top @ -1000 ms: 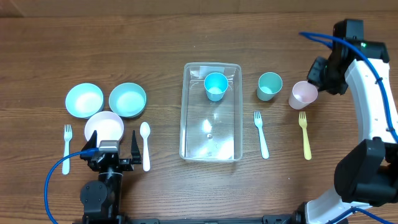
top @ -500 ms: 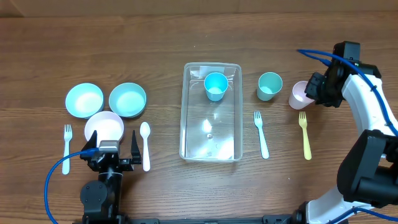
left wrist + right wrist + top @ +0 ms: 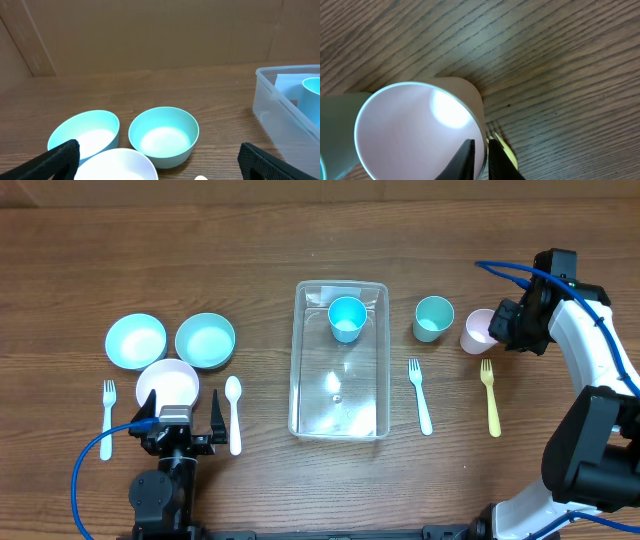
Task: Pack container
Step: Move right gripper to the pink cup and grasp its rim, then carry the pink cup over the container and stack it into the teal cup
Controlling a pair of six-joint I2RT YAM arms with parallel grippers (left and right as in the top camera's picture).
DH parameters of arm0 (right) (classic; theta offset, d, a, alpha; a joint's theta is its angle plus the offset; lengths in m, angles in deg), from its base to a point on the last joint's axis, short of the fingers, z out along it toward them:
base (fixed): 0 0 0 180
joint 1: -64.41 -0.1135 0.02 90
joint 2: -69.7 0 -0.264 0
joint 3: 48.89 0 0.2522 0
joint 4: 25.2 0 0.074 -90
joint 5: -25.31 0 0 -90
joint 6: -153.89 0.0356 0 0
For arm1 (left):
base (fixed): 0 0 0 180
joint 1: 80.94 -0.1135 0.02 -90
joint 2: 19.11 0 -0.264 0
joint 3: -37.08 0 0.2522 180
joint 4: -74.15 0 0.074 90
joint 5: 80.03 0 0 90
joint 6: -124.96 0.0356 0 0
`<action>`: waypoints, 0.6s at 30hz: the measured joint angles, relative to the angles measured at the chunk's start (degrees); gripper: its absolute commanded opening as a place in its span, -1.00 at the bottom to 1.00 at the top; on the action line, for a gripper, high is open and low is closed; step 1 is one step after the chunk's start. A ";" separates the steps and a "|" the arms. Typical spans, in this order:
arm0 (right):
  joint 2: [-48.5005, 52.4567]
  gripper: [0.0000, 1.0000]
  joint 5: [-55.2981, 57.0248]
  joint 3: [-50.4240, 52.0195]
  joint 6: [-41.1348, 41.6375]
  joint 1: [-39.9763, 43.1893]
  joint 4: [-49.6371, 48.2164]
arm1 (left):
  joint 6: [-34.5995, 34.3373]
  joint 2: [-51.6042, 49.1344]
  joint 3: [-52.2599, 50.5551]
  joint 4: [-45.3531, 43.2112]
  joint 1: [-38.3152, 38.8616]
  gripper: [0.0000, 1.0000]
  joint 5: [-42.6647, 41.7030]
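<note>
Over the last second the right tool (image 3: 480, 150) had dropped to the pink cup (image 3: 415, 130) and closed on its wall, one finger inside the rim and one outside. The cup had nudged slightly toward the teal cup (image 3: 433, 317). The grip looked firm, though the wrist view showed only the fingertips, so the cup seemed ready to lift. The container (image 3: 295, 370) sat mid-worktop, well apart from the pink cup, with a light-blue cup (image 3: 347, 318) at its far end and bare floor nearer. The teal cup stood between them, so the carry would need height. The yellow fork (image 3: 490, 395) lay close by. The left tool (image 3: 162, 162) gaped wide, holding nothing.
</note>
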 measured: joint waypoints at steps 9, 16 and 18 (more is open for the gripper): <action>0.07 -0.93 0.02 0.00 0.02 0.00 0.04 | 0.00 0.00 0.00 0.00 0.00 1.00 0.00; 0.11 -0.92 0.00 -3.61 -0.02 -0.04 5.73 | 0.00 0.00 0.00 0.00 0.00 1.00 0.00; 0.04 -0.92 0.04 -8.20 -0.07 -0.42 8.11 | 0.00 0.00 0.00 0.00 0.00 1.00 0.00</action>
